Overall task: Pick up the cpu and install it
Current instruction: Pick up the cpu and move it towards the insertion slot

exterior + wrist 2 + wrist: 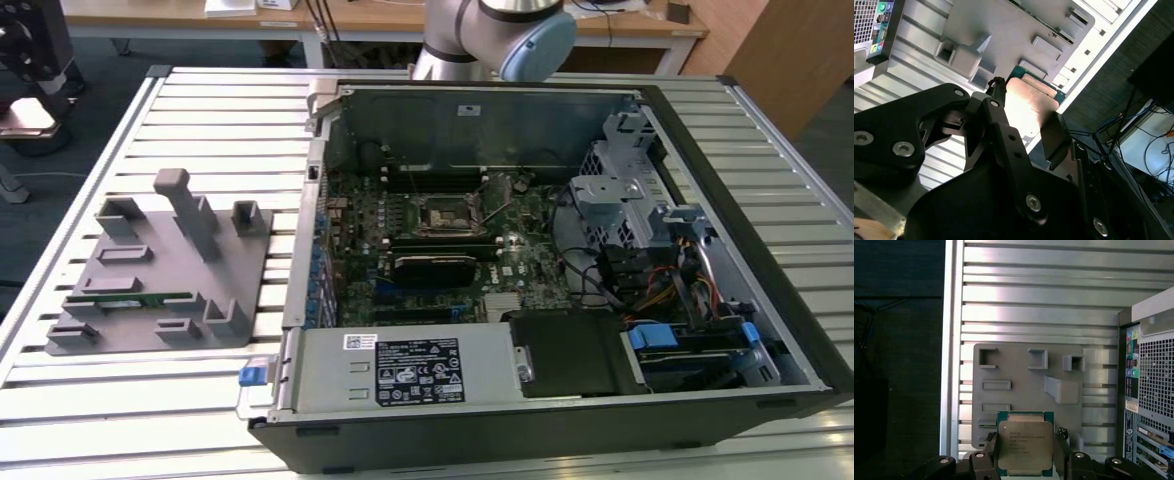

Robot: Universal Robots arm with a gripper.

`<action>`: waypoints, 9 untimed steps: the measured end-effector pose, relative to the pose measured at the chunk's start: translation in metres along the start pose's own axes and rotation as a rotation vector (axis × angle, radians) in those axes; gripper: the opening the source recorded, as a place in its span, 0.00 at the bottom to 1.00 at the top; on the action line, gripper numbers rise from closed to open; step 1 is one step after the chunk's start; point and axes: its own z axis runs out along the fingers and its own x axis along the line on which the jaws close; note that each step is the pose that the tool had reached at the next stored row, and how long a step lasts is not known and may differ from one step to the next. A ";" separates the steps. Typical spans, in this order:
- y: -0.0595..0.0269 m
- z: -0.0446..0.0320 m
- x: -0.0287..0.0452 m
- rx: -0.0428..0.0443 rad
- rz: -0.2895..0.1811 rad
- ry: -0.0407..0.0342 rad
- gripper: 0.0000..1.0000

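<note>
The cpu (1025,440), a flat square chip with a silver top plate and green rim, sits between my gripper's (1025,449) two black fingers (991,452). In the second wrist view the cpu (1030,97) shows pinched edge to edge by the gripper (1026,111). It hangs above the grey holder block (1024,377). In the exterior view the open computer case (534,130) lies on the slatted table, with the square black socket (441,213) in the middle of its motherboard. The arm's base joint (497,35) stands behind the case.
The grey holder block (160,270), at the exterior view's left of the case, has upright posts and a green memory stick (127,298) in a slot. Inside the case are a power supply (400,368), drive cages (627,190) and cables. The table edge (951,340) runs beside the block.
</note>
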 end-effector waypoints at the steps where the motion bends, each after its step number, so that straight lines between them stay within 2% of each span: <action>1: 0.0000 0.0000 -0.0011 0.0000 0.000 0.0000 0.53; 9: -0.0001 0.0002 -0.0112 0.0000 0.000 0.0000 0.53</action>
